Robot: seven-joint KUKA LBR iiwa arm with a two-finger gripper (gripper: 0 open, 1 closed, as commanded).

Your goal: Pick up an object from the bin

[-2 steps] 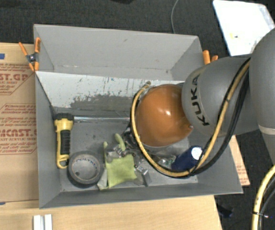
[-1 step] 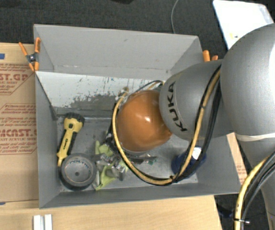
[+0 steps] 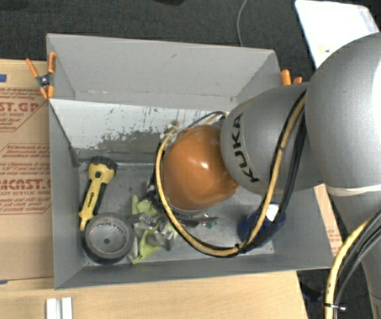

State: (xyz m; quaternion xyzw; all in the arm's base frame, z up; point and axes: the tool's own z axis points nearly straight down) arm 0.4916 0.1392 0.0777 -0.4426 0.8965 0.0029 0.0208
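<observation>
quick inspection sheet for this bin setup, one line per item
surface: grey metal bin, dark specks on its back wall
job's things: yellow-handled tool at left; grey tape roll front left; blue thing front right
clutter: heap of green scraps, front middle
grippers: gripper hidden under the orange wrist cover, above the scraps
cables: black and yellow cables loop from the wrist into the bin
surroundings: white flat thing outside, back right

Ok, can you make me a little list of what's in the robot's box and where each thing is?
bin: grey metal
arm: silver KUKA arm with an orange cover, over the bin's middle
left side: yellow-handled tool
front left corner: grey tape roll, lying flat
front middle: heap of pale green bits, beside the orange cover
right side: dark blue thing, partly behind cables
</observation>
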